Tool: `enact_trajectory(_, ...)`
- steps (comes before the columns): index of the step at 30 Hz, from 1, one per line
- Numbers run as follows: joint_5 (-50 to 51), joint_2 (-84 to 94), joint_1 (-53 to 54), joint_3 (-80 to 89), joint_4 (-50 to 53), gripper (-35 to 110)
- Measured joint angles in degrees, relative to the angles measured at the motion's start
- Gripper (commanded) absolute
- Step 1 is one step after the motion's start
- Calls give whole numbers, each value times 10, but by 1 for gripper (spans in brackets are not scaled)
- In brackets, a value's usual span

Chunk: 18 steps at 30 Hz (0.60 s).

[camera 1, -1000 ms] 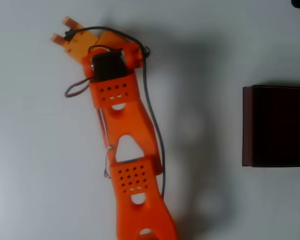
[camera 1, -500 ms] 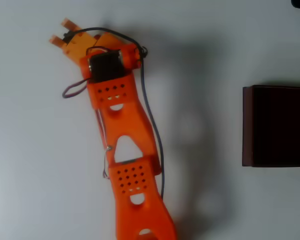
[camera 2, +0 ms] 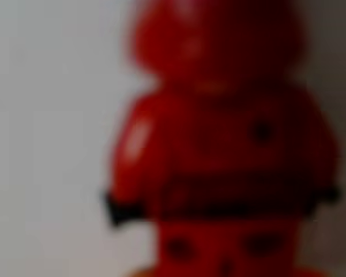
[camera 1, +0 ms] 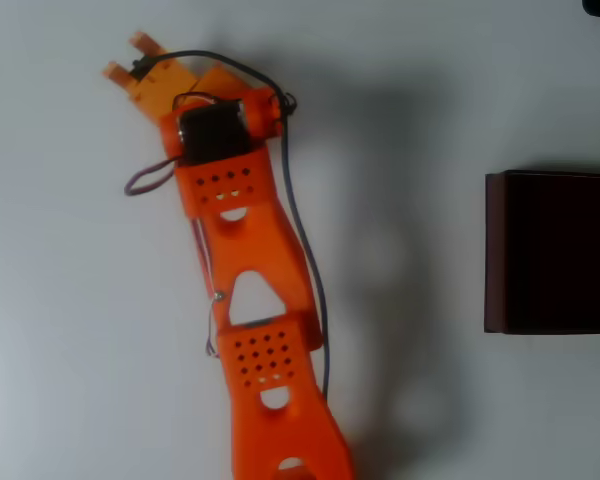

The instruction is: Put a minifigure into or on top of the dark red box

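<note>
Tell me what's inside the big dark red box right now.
In the overhead view the large maroon-walled rectangular box shows a very dark, nearly black interior with nothing visible in it. Its right part runs off the picture edge, so that portion cannot be checked.

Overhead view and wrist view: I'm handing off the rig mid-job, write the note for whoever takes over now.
Gripper: orange, two-fingered, at the upper left of the white table in the overhead view, fingers apart; whether it grips anything cannot be told.
Minifigure: small red toy figure, upright and blurred, very close in front of the wrist camera.
Dark red box: rectangular, maroon walls, nearly black interior, at the right edge of the overhead view, far from the gripper.
Done: arm brought to the figure.
Left: secure the figure, carry it right, set it in or on the box.
</note>
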Motion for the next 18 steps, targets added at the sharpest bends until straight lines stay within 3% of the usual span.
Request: enact_trajectory(18,3,19,11,15,21,0)
